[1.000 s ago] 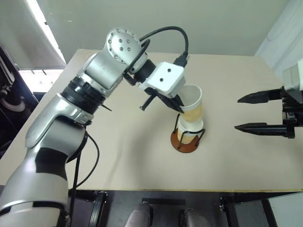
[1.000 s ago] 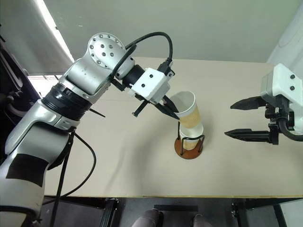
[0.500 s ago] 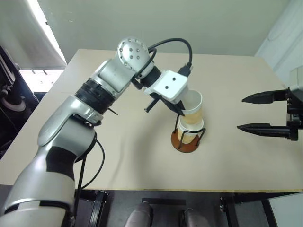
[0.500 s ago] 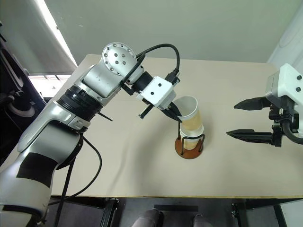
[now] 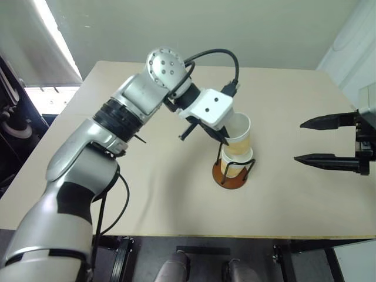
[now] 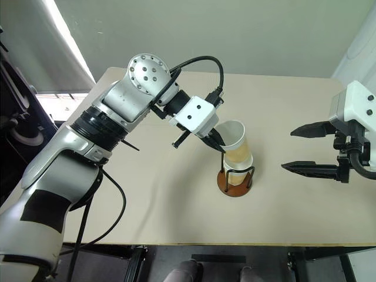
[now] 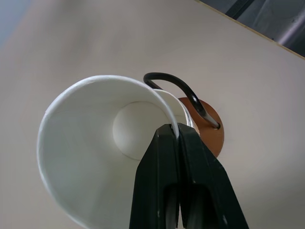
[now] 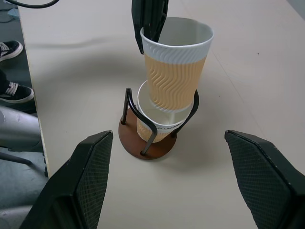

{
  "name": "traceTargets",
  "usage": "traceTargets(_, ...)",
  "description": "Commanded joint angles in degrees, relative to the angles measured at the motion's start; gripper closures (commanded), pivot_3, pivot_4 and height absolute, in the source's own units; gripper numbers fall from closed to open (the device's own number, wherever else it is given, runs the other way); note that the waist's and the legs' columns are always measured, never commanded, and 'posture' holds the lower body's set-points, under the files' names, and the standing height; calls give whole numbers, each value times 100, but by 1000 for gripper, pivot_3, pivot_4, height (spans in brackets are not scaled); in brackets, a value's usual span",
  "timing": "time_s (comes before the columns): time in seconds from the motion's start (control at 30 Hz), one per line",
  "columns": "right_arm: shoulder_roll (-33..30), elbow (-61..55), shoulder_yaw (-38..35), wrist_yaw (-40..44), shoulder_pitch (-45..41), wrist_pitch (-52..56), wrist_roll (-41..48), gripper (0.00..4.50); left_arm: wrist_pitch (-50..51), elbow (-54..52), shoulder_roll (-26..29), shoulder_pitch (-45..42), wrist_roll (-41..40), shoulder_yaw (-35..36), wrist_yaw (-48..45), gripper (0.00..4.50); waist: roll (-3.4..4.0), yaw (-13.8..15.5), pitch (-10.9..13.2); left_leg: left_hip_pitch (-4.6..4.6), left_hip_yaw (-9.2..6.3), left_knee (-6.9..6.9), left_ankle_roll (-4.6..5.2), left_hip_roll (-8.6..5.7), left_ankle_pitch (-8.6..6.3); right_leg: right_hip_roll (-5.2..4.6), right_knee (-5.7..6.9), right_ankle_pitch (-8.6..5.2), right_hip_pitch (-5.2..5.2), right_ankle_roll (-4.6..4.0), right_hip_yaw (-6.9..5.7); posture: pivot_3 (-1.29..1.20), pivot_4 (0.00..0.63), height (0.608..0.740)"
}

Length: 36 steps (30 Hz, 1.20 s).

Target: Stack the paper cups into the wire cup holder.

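The wire cup holder (image 5: 225,177), a reddish-brown disc with black wire loops, stands mid-table. One paper cup (image 8: 153,125) sits inside it. A second paper cup (image 5: 239,140) rests partly nested in the first and rises well above the loops. My left gripper (image 7: 177,131) is shut on this upper cup's near rim, one finger inside and one outside. My right gripper (image 6: 286,150) hangs open to the right of the holder, apart from it, with nothing between its fingers (image 8: 90,176).
The beige table (image 5: 176,205) carries only the holder and cups. Its front edge runs below the holder, and its right edge lies past my right gripper. A pair of shoes (image 8: 12,50) is on the floor beside the table.
My left arm shifted early on. The held cup has sunk slightly into the cup beneath and stands more upright. My right gripper has stayed open and in place.
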Motion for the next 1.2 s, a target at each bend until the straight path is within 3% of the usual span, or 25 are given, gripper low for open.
traceTargets(0.03, -141, -23, -169, -42, -28, -57, 7, 662, -12, -142, 40, -183, -107, 0, -178, 3555, 0, 0, 0, 0, 0, 0, 0, 0, 0, 0, 0, 0, 0, 0, 0, 0, 150, 740)
traceTargets(0.37, -133, 5, -104, -85, -48, -101, -8, 662, 10, 61, -141, -188, -65, 318, -178, 22, 0, 3, 0, 0, 0, 1, 1, 0, 0, 0, 1, 0, 0, 0, 0, 0, 150, 740)
traceTargets(0.47, -81, 52, -15, -146, -72, -170, -33, 662, 263, 173, -312, -147, -34, 847, -155, 22, 0, 6, 0, -1, 1, 4, 1, 0, 0, 0, 1, 0, 0, 1, 0, 0, 150, 740)
traceTargets(0.63, 215, 288, 328, -513, -180, -413, -216, 662, 828, 104, -154, 177, -14, 1733, 213, 22, 1, -5, -1, 3, 5, 4, 2, 0, 0, 1, 4, 0, 0, 4, 2, 0, 150, 740)
traceTargets(0.8, 1057, 907, 772, -1260, -454, -672, -552, 662, 2057, -661, 104, 1041, -368, 2836, 1083, 22, 6, -43, -4, 12, 11, 17, 8, 3, 4, 3, 18, 0, 4, 8, 6, 0, 150, 740)
traceTargets(1.03, 2965, 2607, 1151, -3048, -998, -1402, -1648, 662, 3039, -1514, 132, 3059, -203, 4229, 3586, 22, 13, -112, -9, 50, 17, 51, 18, 1, 9, 5, 48, 4, 28, 13, 11, 0, 150, 740)
traceTargets(1.2, 3831, 3781, 1150, -4214, -1266, -2037, -2438, 662, 3345, -2114, -231, 3984, 146, 4633, 5183, 22, 14, -66, -9, 64, 11, 76, 22, -3, 14, 2, 62, 6, 45, 9, 7, 0, 150, 740)
